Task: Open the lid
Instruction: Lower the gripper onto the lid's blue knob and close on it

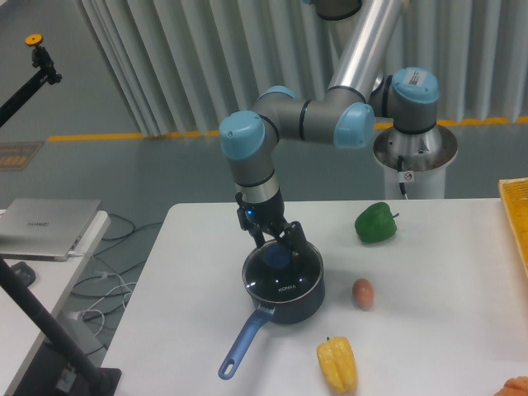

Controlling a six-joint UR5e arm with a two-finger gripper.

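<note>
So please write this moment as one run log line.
phase: reaching knob | gripper: just above lid, grasp unclear | lid: on saucepan

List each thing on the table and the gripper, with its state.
lid: closed, seated on the saucepan
saucepan: upright, covered, handle toward the front
gripper: low over the lid's knob, jaws unclear
green pepper: loose on the table
egg: loose, right of saucepan
yellow pepper: lying near the front edge

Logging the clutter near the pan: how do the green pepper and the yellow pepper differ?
The green pepper sits behind the saucepan, toward the arm's base; the yellow pepper lies at the near edge. The green pepper looks rounder and squatter, the yellow pepper longer. Both rest on the white table, untouched by the gripper.
</note>
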